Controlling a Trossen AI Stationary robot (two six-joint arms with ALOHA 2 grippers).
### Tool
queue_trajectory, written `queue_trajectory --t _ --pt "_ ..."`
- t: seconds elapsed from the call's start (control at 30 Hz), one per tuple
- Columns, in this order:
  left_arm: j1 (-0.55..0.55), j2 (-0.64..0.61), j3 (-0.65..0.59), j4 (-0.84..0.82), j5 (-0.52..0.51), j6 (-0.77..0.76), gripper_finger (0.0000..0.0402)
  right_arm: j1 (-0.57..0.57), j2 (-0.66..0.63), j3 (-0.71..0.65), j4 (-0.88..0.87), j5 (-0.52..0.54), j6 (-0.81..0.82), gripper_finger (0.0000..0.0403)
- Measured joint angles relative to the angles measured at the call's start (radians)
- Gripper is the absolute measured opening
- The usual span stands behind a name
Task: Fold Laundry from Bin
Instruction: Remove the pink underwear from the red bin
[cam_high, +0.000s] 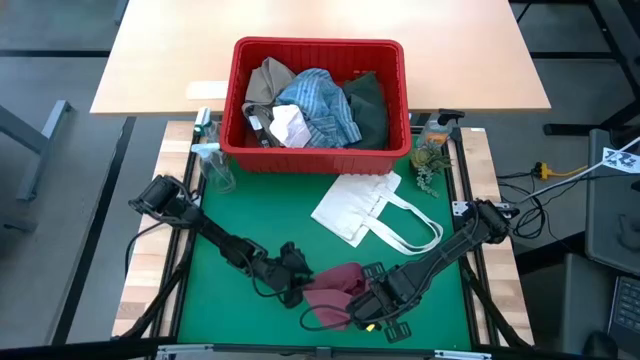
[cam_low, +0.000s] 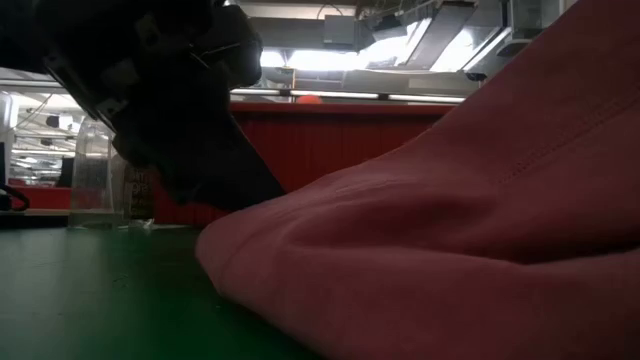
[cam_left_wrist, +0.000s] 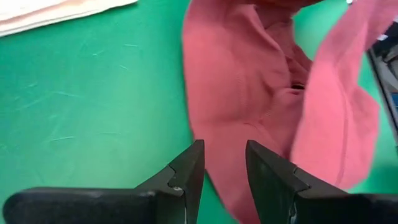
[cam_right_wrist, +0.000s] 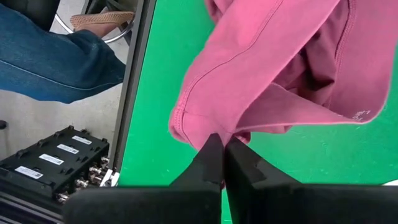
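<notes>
High view: the small maroon cloth (cam_high: 335, 290) lies by the green mat's (cam_high: 260, 225) near edge, the bin (cam_high: 318, 150) at its far edge; left wrist view: the left gripper (cam_left_wrist: 224, 163) stands apart over the cloth's edge; right wrist view: the right gripper (cam_right_wrist: 222, 154) is clamped on its hem; a thin pinch could slip free under tension.

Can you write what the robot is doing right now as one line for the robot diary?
step: folding maroon cloth on green mat | right gripper: shut on cloth edge | left gripper: open over cloth | bin: more laundry inside
</notes>
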Motion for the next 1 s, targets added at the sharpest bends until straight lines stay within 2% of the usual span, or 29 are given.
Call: queue_trajectory --t 0.5,0.87,1.0 --pt "-0.011 0.046 0.0 0.047 -0.006 0.0 0.0112 -0.001 0.0 0.0 0.003 0.0 0.0 0.0001" --pt "-0.011 0.156 0.051 0.12 0.064 -0.021 0.0112 -0.001 0.0 -0.001 0.024 0.0 0.0 0.0001" --pt "-0.01 0.158 0.053 0.118 0.069 0.0 0.0087 -0.001 0.0 -0.001 0.025 -0.001 0.0 0.0001"
